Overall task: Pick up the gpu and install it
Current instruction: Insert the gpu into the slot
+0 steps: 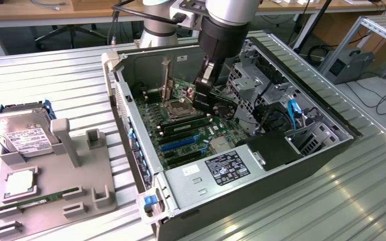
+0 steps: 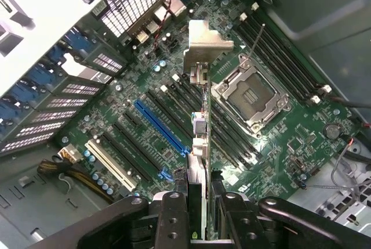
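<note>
Closest to the wrist camera, the gripper has its two dark fingers clenched on the gpu. The near end of the card is pinched between them.

Seen edge-on from here, the card is a thin dark strip studded with small parts. Its long axis runs straight out from between the fingertips to the silvery end bracket at the far end. The thing to be placed therefore lies directly ahead of the gripper, in line with it and not off to a side.

Beneath card and gripper lies the green motherboard. The blue slot sits on one side of the card's line, towards the rear slot covers. The open processor socket sits on the other side, close to the bracket end. In this view the card's line cuts across the run of the slots instead of matching it. I cannot tell whether that is true skew or only the card's height above the board, nor whether its lower edge touches anything.

In the exterior view the arm reaches down into the open case. By my judgement the card is lifted and over the board, but not yet seated.
</note>
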